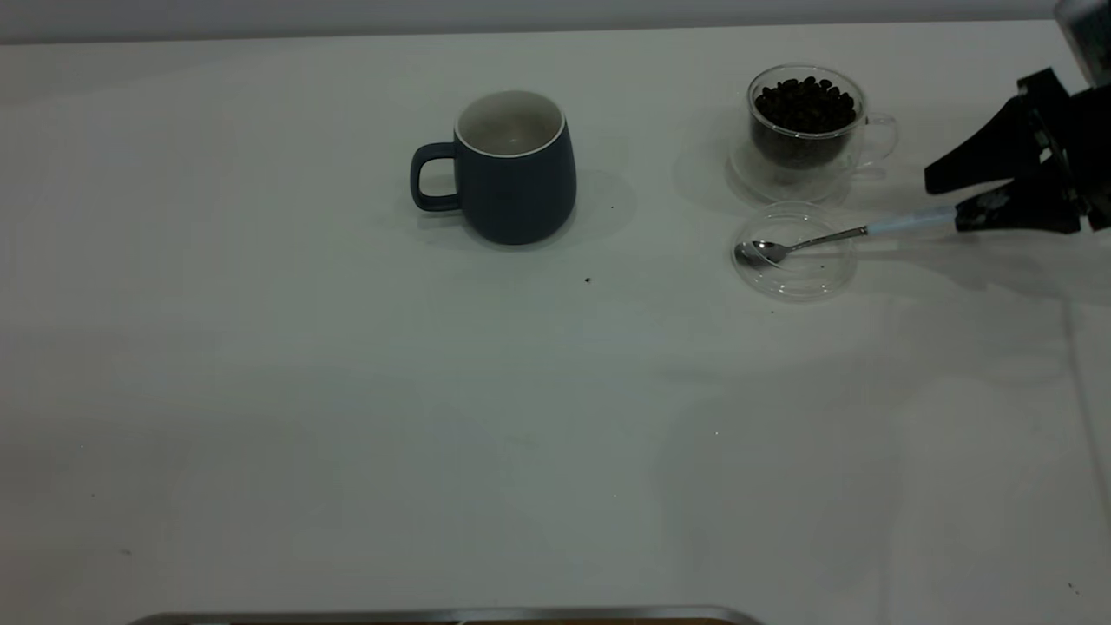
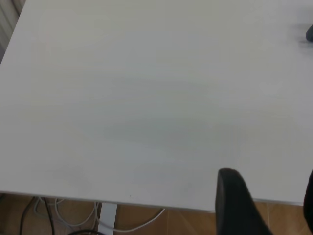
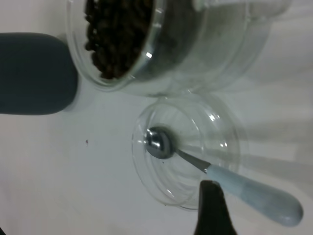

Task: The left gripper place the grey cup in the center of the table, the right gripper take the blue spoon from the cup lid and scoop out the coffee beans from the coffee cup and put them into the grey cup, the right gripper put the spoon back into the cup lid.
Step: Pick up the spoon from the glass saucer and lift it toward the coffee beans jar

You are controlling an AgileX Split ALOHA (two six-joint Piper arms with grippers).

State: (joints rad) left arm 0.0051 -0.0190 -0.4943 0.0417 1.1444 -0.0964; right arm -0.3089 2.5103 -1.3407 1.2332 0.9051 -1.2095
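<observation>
The grey cup [image 1: 516, 169] stands upright near the table's middle, handle to the left, and also shows in the right wrist view [image 3: 34, 73]. The glass coffee cup [image 1: 805, 121] [image 3: 127, 39] full of beans stands at the back right. In front of it lies the clear cup lid [image 1: 794, 252] [image 3: 188, 149]. The blue spoon [image 1: 833, 236] [image 3: 244, 188] rests with its bowl in the lid and its handle lying out over the rim. My right gripper [image 1: 944, 204] is open at the handle's end, one finger [image 3: 210, 210] beside the handle. My left gripper [image 2: 271, 196] is open over the table's edge, off the exterior view.
A loose dark speck [image 1: 588, 279] lies in front of the grey cup. A metal edge [image 1: 434, 615] runs along the table's near side. Cables [image 2: 73, 215] hang below the table edge [image 2: 122, 198] in the left wrist view.
</observation>
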